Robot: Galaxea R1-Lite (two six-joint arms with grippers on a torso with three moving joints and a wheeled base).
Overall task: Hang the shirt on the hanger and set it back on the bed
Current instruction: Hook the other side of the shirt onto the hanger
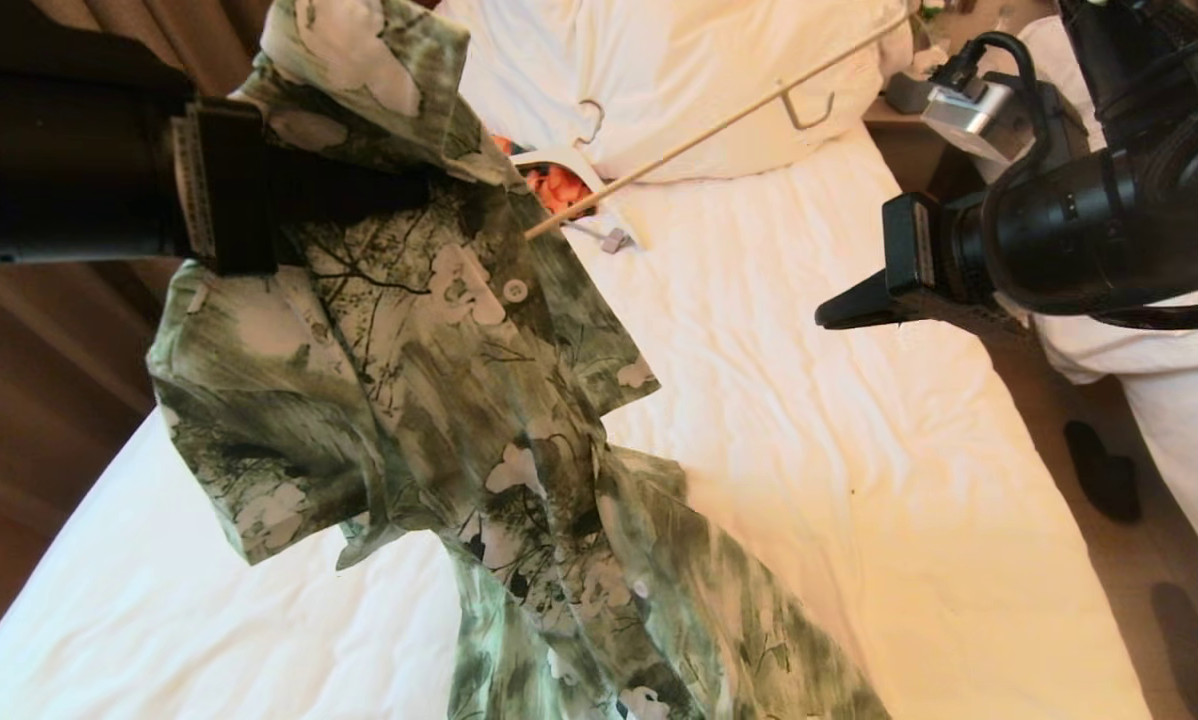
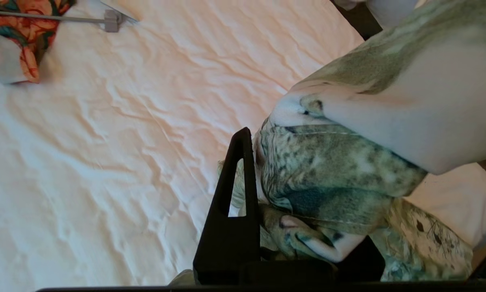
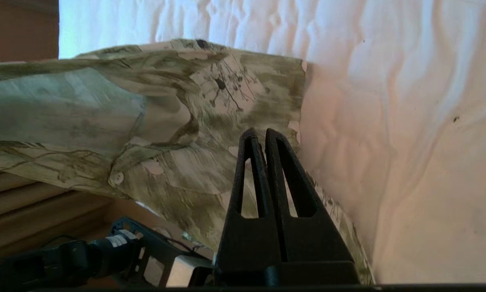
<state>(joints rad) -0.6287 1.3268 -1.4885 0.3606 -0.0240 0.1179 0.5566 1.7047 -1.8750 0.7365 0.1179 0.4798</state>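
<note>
The left gripper has its jaws clenched on the shirt, holding its collar end up above the bed while the lower part trails onto the white sheet. The hanger slants in the air above the pillow, one end reaching the shirt. The right gripper hovers beside the shirt, jaws pressed together with nothing between them.
</note>
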